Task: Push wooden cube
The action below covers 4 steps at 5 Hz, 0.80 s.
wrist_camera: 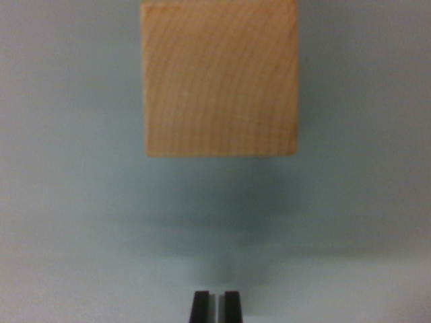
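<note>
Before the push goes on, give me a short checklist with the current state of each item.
1. Wooden cube in view: ok, though its top is cut off by the frame edge.
2. Hand lined up with the cube: ok, roughly centred below it.
3. Fingers closed for pushing: ok, only a thin slit between them.
4. Contact with the cube: not ok, bare surface lies between.
5. Path beyond the cube clear: cannot tell, out of frame.

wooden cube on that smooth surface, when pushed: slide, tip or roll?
Likely slides: the wooden cube shows flat faces and straight edges, nothing round to roll on. Visible grain suggests solid, stiff wood, so it should not deform. The gripper, nearly shut, lines up near the cube's middle, so little twisting, though an off-centre push could turn it on the plain grey surface.
</note>
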Each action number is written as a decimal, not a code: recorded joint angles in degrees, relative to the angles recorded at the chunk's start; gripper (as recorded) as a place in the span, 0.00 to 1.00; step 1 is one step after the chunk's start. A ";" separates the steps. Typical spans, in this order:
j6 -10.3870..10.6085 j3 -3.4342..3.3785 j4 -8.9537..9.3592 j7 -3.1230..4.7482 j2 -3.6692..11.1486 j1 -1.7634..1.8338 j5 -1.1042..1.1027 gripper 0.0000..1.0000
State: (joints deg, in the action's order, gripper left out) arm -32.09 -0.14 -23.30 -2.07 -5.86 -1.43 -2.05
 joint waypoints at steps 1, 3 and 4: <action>0.00 0.00 0.00 0.00 0.00 0.00 0.00 1.00; -0.09 0.00 -0.37 0.00 0.28 0.01 0.00 1.00; -0.31 0.00 -1.32 -0.01 1.01 0.02 0.01 1.00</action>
State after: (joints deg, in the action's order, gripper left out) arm -32.40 -0.15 -24.62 -2.07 -4.85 -1.42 -2.04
